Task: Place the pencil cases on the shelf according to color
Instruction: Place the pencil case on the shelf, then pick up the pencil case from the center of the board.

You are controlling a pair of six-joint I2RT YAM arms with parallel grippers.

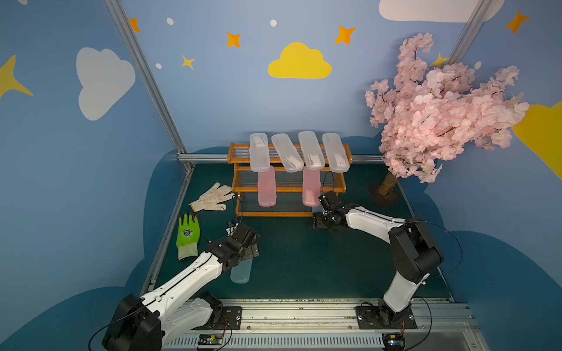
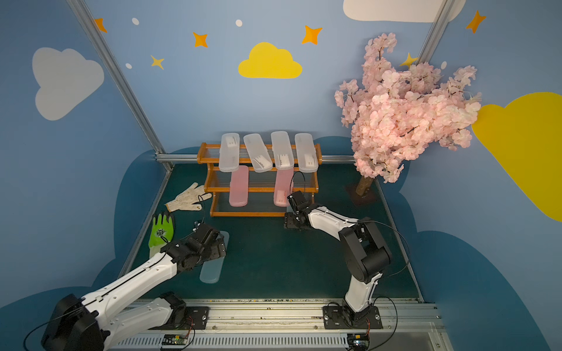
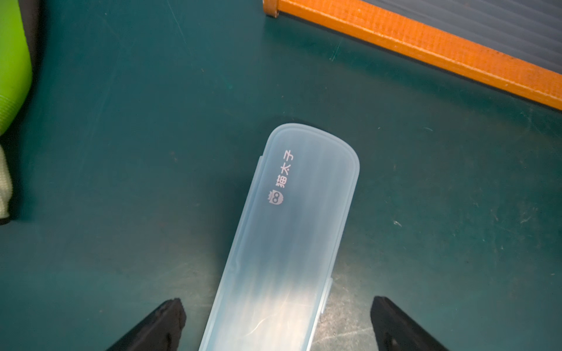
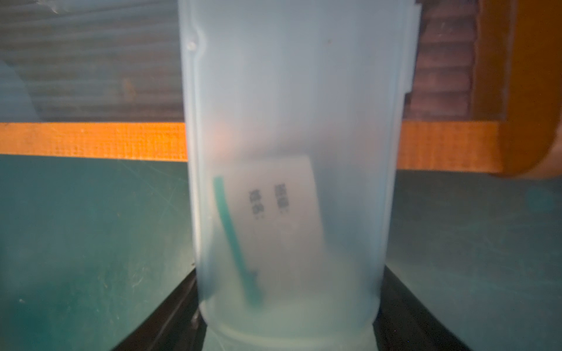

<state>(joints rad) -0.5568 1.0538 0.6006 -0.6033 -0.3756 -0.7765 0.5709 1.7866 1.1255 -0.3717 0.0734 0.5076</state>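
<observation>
The shelf (image 1: 270, 214) stands at the back of the mat. Several frosted white pencil cases (image 1: 287, 153) lie across its top tier, and two pink ones (image 1: 267, 188) rest on the middle tier. A light blue case (image 3: 292, 231) lies flat on the mat (image 2: 213, 269). My left gripper (image 3: 276, 307) is open, with one finger on each side of it and gaps between. My right gripper (image 4: 287, 304) is shut on another light blue case (image 4: 292, 121), whose far end reaches over the front bar onto the lowest tier. In both top views the right wrist (image 1: 322, 218) hides most of that case.
A white glove (image 1: 211, 197) and a green glove (image 1: 188, 234) lie on the mat left of the shelf, close to my left arm. A pink blossom tree (image 1: 441, 106) stands at the back right on a wooden base (image 1: 384, 190). Blue walls enclose the mat.
</observation>
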